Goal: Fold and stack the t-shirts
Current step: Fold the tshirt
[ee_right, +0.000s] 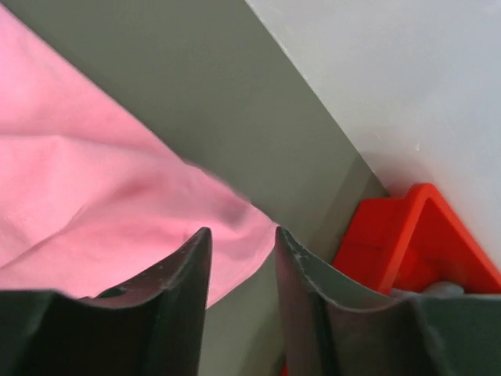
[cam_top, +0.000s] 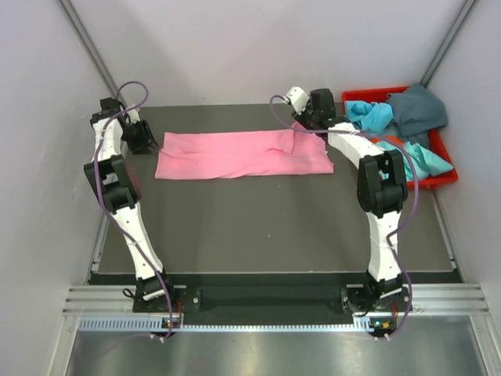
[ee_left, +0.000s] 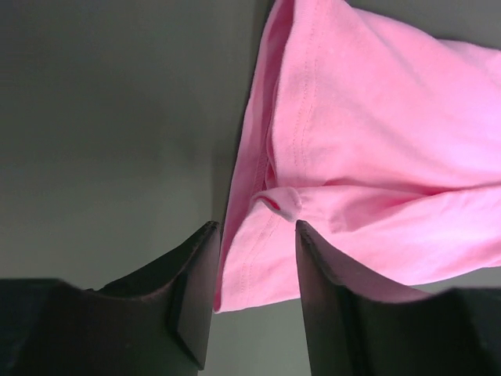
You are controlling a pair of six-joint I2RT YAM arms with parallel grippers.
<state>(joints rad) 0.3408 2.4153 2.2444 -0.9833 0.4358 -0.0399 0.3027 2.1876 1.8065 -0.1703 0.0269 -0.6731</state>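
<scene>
A bright pink t-shirt (cam_top: 235, 153) lies folded into a long band across the far part of the dark table (cam_top: 258, 227). My left gripper (cam_top: 145, 139) hovers at its left end. In the left wrist view that gripper (ee_left: 254, 229) is open, and the shirt's hemmed corner (ee_left: 258, 274) lies between and beyond the fingers, ungripped. My right gripper (cam_top: 308, 117) is at the shirt's far right corner. In the right wrist view it (ee_right: 241, 232) is open above the pink corner (ee_right: 235, 227). More t-shirts, turquoise (cam_top: 369, 116) and dark teal-grey (cam_top: 419, 110), lie crumpled in the bin.
A red plastic bin (cam_top: 377, 92) stands at the table's far right corner, close to my right gripper; its corner (ee_right: 415, 227) shows in the right wrist view. White walls enclose the table at the back and on both sides.
</scene>
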